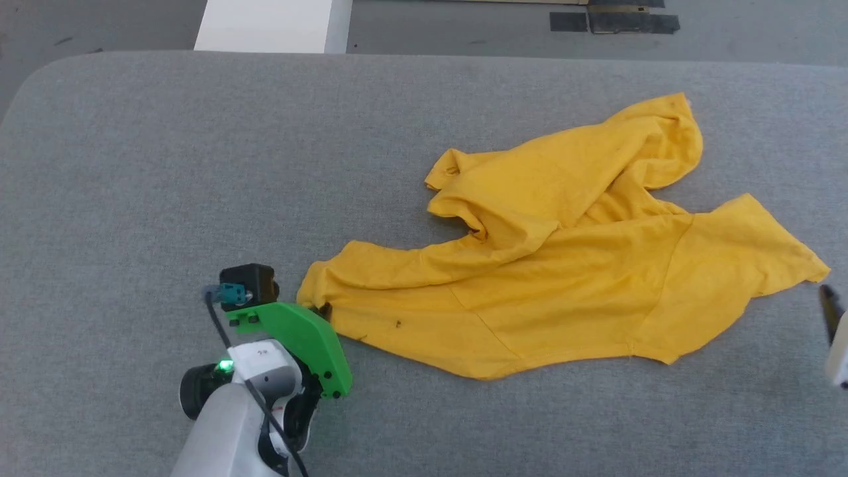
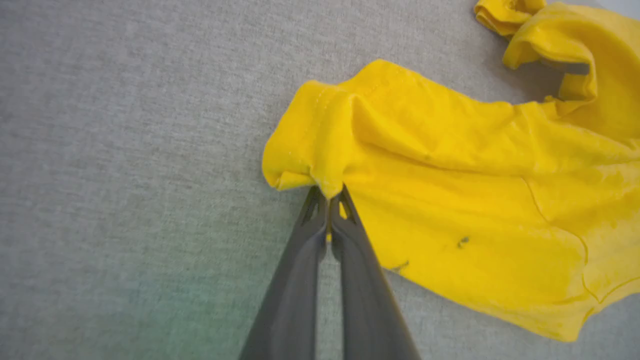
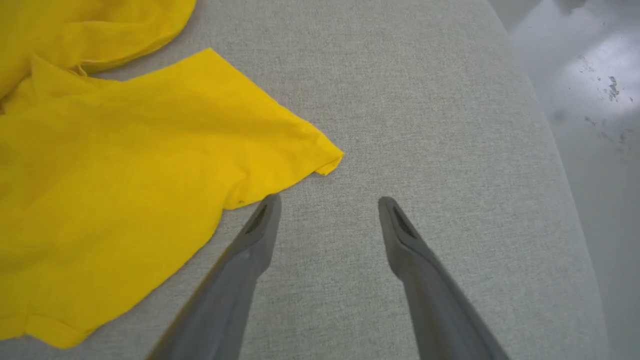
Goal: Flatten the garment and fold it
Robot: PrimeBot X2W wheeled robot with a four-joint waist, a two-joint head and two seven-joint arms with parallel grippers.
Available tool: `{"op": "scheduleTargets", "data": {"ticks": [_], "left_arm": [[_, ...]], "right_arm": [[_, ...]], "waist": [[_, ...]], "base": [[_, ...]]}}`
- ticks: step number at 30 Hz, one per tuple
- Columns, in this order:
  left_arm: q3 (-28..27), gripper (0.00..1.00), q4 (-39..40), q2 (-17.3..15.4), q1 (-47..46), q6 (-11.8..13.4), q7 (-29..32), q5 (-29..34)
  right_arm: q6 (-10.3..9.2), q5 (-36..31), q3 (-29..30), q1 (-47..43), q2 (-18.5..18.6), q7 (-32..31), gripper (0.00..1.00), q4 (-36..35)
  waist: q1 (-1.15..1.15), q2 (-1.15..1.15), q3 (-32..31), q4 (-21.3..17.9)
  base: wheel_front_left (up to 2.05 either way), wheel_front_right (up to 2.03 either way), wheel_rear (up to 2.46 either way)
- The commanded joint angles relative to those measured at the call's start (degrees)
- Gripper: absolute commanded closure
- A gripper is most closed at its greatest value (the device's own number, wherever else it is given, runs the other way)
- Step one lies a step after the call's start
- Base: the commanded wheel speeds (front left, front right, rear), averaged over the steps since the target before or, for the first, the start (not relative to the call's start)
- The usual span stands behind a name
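At the left, the left gripper point(image 2: 330, 195) is pinching a bunched corner of the mustard-yellow short-sleeved T-shirt point(image 1: 563, 265), its two long dark fingers closed on the fabric, likely anchoring that end for pulling flat. The soft, crumpled shirt is lying across the middle and right of the grey felt-covered table point(image 1: 165, 165), doubling over itself in loose ridges. At the right, the right gripper point(image 3: 327, 205) is hovering empty with jaws spread wide, just beside the shirt's pointed corner, probably lining up to take it.
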State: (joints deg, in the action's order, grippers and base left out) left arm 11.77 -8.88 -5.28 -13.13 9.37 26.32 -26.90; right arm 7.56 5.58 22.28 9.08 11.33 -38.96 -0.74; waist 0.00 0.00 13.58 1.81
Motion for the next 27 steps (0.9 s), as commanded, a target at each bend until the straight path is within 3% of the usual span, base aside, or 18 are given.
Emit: {"op": "scheduleTargets", "data": {"ticks": [1, 10, 20, 21, 22, 23, 27], "left_arm": [[-0.20, 1.00, 1.83, -0.37, 1.01, 0.48, -0.07, -0.17], [1.17, 1.00, 11.78, 0.06, 3.36, 2.14, 0.64, 0.18], [1.93, 1.00, 12.98, 0.21, 3.26, 2.34, 0.42, 0.07], [1.92, 1.00, 12.93, 0.22, 3.24, 2.36, 0.32, 0.03], [1.87, 1.00, 12.82, 0.25, 3.27, 2.37, 0.18, -0.09], [1.86, 1.00, 12.76, 0.26, 3.27, 2.26, 0.01, -0.23], [1.61, 1.00, 12.89, 0.50, 3.17, 1.35, -1.54, -1.46]], "right_arm": [[-0.08, -0.79, -0.65, 2.55, 1.73, -1.72, 0.00, 0.57], [-0.08, -3.51, -5.55, 9.91, 9.53, -8.39, 0.00, 7.82], [-0.08, -1.42, -10.41, 9.13, 11.64, -13.08, 0.00, 12.16], [-0.08, -0.92, -10.60, 9.01, 11.67, -13.52, 0.17, 12.48], [-0.08, -0.02, -10.77, 9.02, 11.51, -13.64, 0.78, 12.65], [-0.08, 0.50, -10.85, 9.12, 11.51, -13.34, 1.00, 12.55], [-0.08, 3.12, -11.24, 9.04, 11.52, -12.12, 1.00, 10.77]], "waist": [[0.00, 0.00, 1.10, 0.77], [0.00, 0.00, 6.66, 4.37], [0.00, 0.00, 8.93, 5.55], [0.00, 0.00, 8.89, 5.49], [0.00, 0.00, 8.66, 5.33], [0.00, 0.00, 8.43, 5.22], [0.00, 0.00, 6.25, 4.67]], "base": [[0.00, 0.00, 0.00], [0.00, 0.00, 0.00], [0.00, 0.00, 0.00], [0.00, 0.00, 0.00], [0.00, 0.00, 0.00], [0.00, 0.00, 0.00], [0.00, 0.00, 0.00]]}}
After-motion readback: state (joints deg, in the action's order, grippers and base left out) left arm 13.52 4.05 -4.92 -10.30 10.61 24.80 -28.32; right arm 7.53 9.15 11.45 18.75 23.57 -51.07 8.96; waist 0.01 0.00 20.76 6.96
